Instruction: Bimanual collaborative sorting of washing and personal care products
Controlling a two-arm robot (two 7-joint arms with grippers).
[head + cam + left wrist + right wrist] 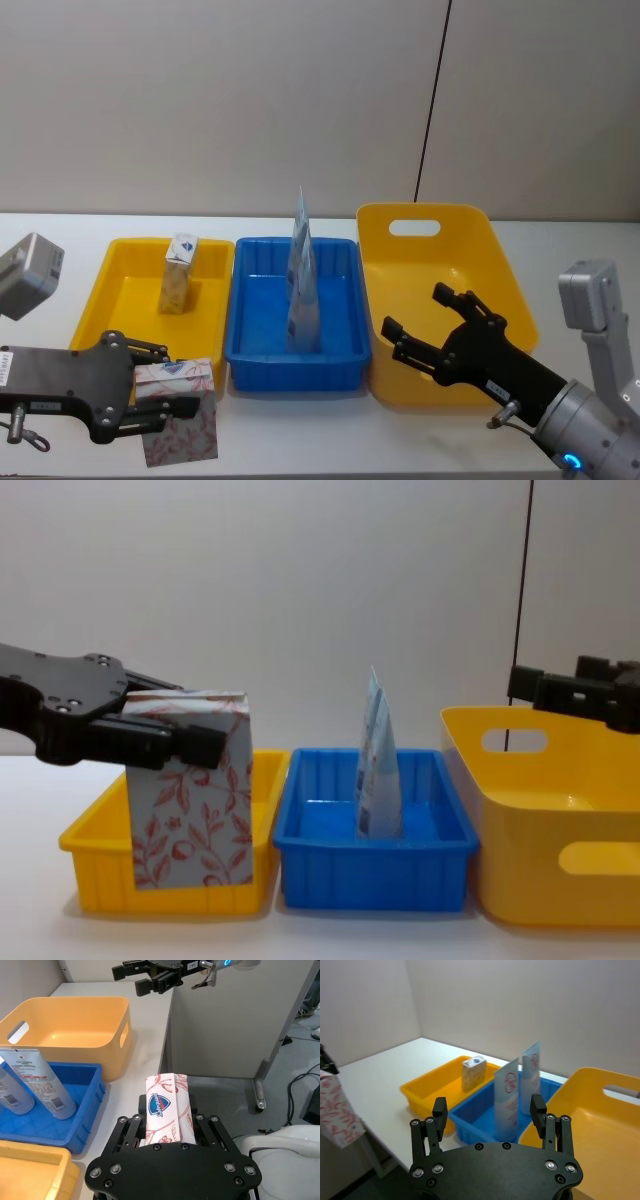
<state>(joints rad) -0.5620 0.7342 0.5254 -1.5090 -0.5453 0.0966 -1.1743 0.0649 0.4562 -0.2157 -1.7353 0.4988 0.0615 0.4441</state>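
The left gripper has its jaws clamped on the flat sides of the leaf-print carton at the bench's front edge, probably light, crushable cardboard wanting gentle pressure, while the right gripper holds its jaws apart above the large yellow bin.

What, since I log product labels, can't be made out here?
Red-leaf carton: head view, the left gripper clamping it covers part of it.
Beige carton: head view, print too small to read; chest view, hidden behind the red-leaf carton.
Pale blue tubes: chest view, they overlap, text unreadable.
Large yellow bin: chest view, right edge cuts it off; head view, the open right gripper covers part.
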